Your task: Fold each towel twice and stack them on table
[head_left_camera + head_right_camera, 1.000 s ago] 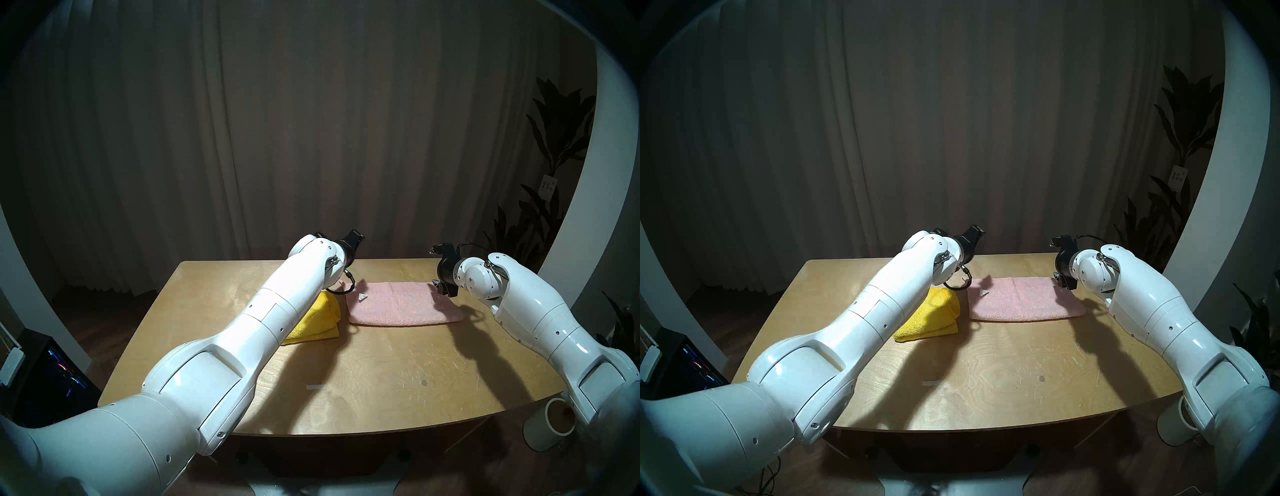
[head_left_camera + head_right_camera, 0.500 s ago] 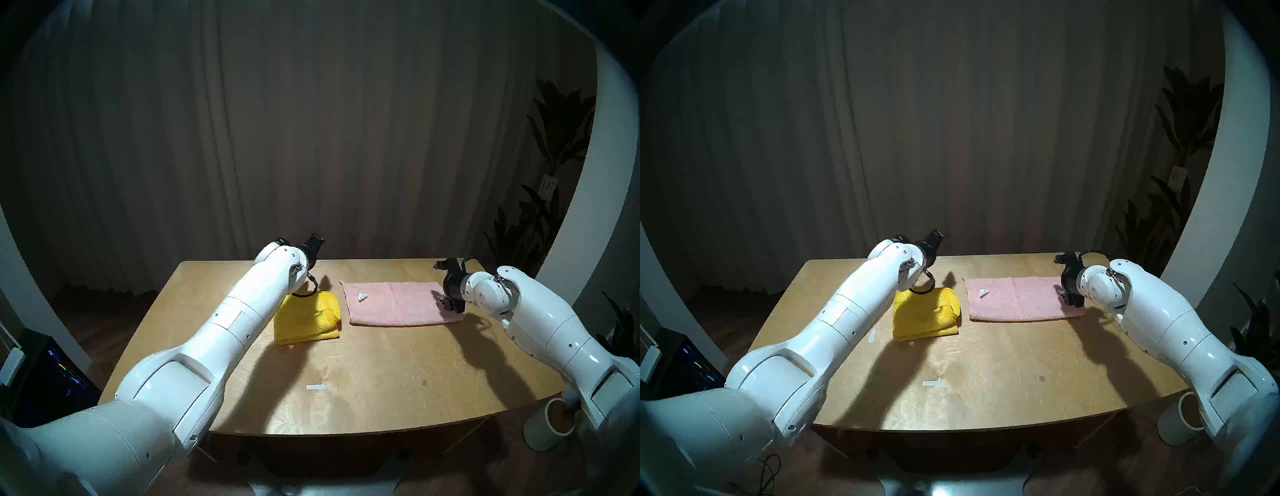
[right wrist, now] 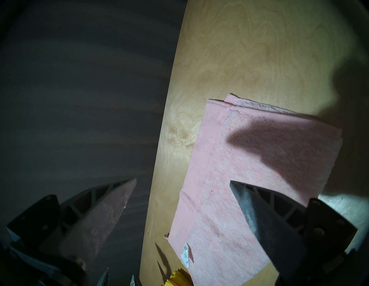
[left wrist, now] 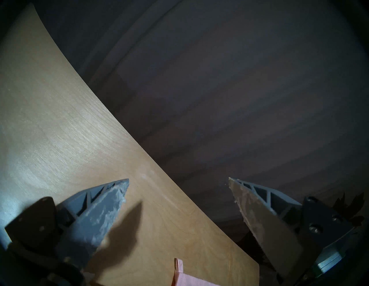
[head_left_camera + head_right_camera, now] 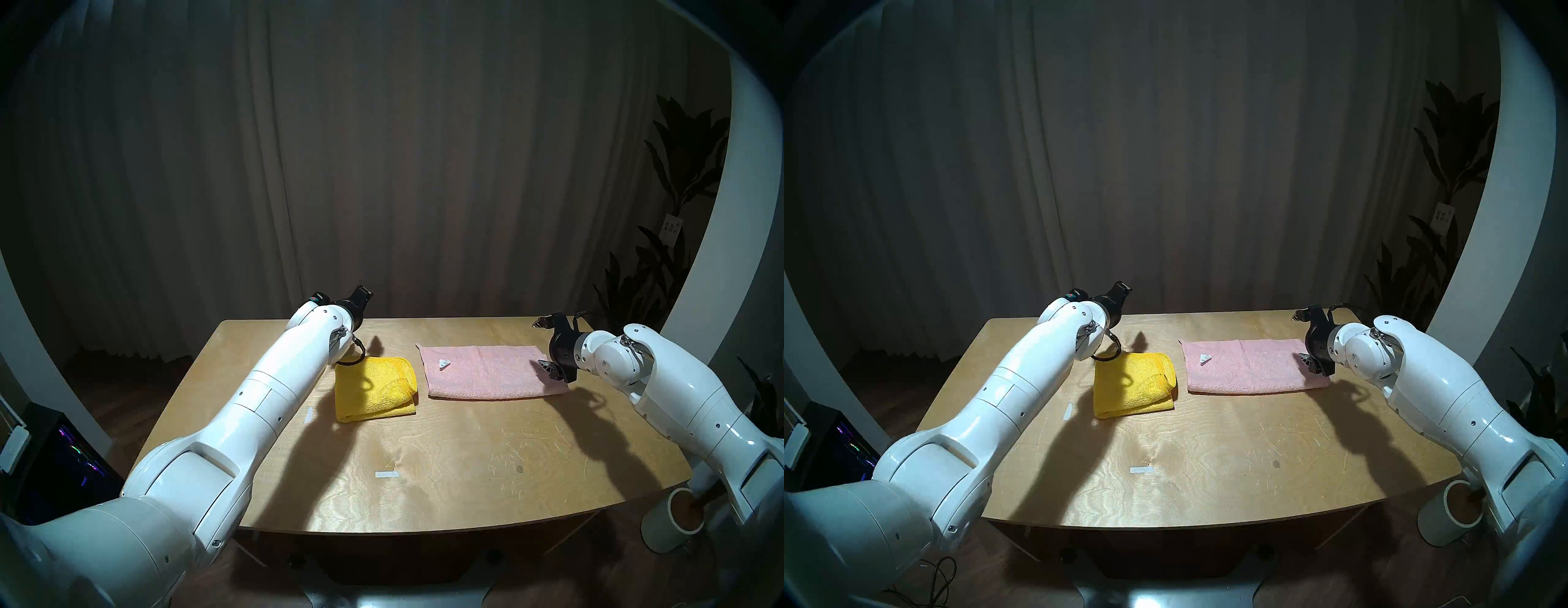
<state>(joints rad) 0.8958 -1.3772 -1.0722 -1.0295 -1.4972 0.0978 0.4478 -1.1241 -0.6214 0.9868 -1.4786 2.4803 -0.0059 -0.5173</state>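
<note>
The bench [image 5: 424, 446] is a light plywood top with rounded corners, filling the lower centre of the head view.

**Towels.** Two towels lie on the far half of the bench, side by side and apart.
- The yellow towel [image 5: 373, 388] sits left of centre, folded into a compact, thick packet with its layered edges toward the right.
- The pink towel [image 5: 483, 373] sits right of centre as a long flat rectangle, folded to a strip. A small white label [image 5: 443, 364] lies on its left part. In the right wrist view the same towel [image 3: 249, 169] fills the centre right of the frame, with its double edge visible at the top.

**Left tool.** The left tool [image 4: 178, 180] stands above the far left edge of the bench, beyond the yellow towel. The left wrist view shows its two fingers spread wide with nothing between them; it grips nothing. A corner of the pink towel shows at the bottom edge of that frame.

**Right tool.** The right tool [image 3: 182, 180] hangs over the right end of the pink towel. Its fingers are spread wide and empty; one finger lies over the towel in the picture, the other over the dark area past the bench edge. It does not touch the towel.

**Other items.** Two white tape strips, one [image 5: 387, 474] at lower centre, mark the bench. A white cylinder [image 5: 670, 522] stands at lower right, off the bench.
</note>
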